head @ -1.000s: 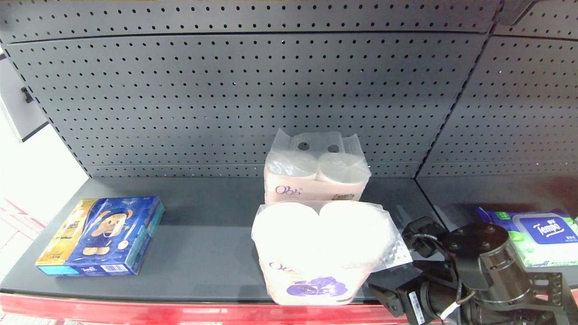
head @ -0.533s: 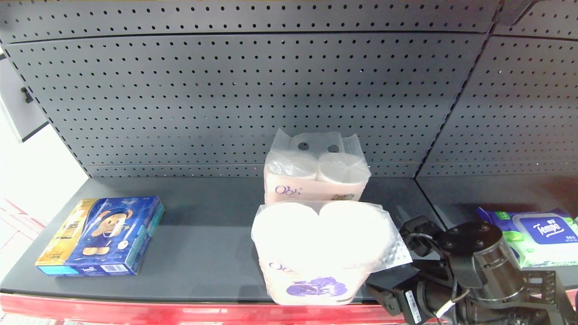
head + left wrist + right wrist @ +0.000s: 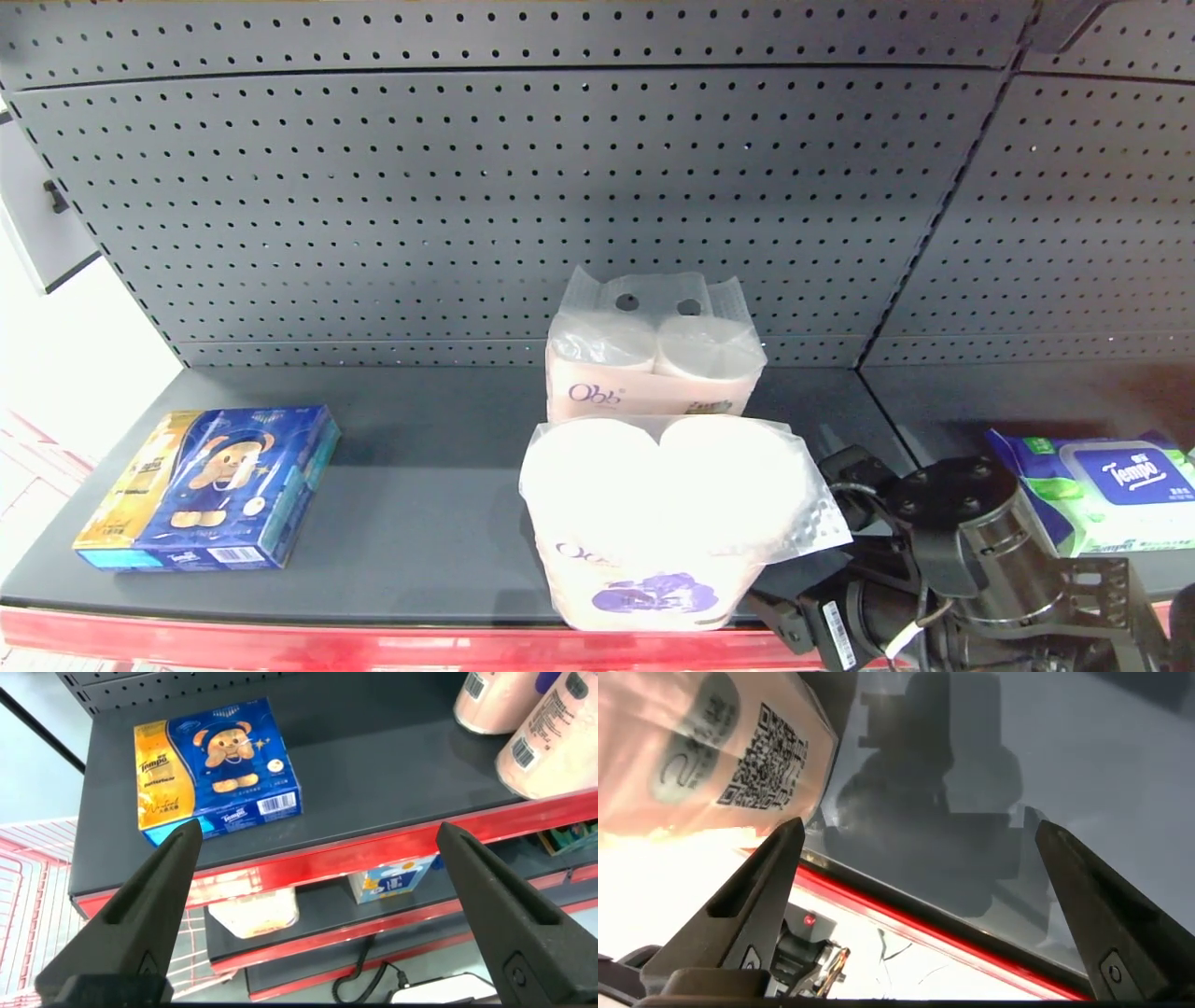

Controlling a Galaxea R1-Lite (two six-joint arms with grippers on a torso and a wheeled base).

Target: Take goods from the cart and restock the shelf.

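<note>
**Two roll packs lined up on a grey shelf, both grippers open and empty**

The shelf (image 3: 420,523) is a dark grey metal board with a red front lip (image 3: 280,644), backed by a grey pegboard wall (image 3: 467,205). An upright seam in the pegboard splits off a second bay on the robot's right. Low on the left, beyond the shelf end, there is pale floor and a red wire grid (image 3: 37,877). In the left wrist view a lower shelf (image 3: 308,935) sits under the red lip and carries a pale pack and a small blue-and-white carton.

The front pack of rolls (image 3: 653,523) stands upright at the shelf's front edge, near the middle. Its two rolls sit side by side with their round ends up, so the pack's long side runs across the shelf. A clear plastic flap juts from its top toward the right. The rear pack (image 3: 649,364) stands straight behind it in the same pose, with its punched handle flap upright, a little way out from the pegboard. Whether the two packs touch cannot be told.

A blue tissue box (image 3: 215,485) lies flat near the left end, well apart from the packs. A green-and-blue wipes pack (image 3: 1111,490) lies flat in the right bay.

The right gripper (image 3: 920,831) is at the shelf lip just beside the front pack, with its jaws spread wide and nothing between them. The left gripper (image 3: 318,829) hangs out in front of the shelf, facing the blue box, with its jaws also wide apart and bare.
</note>
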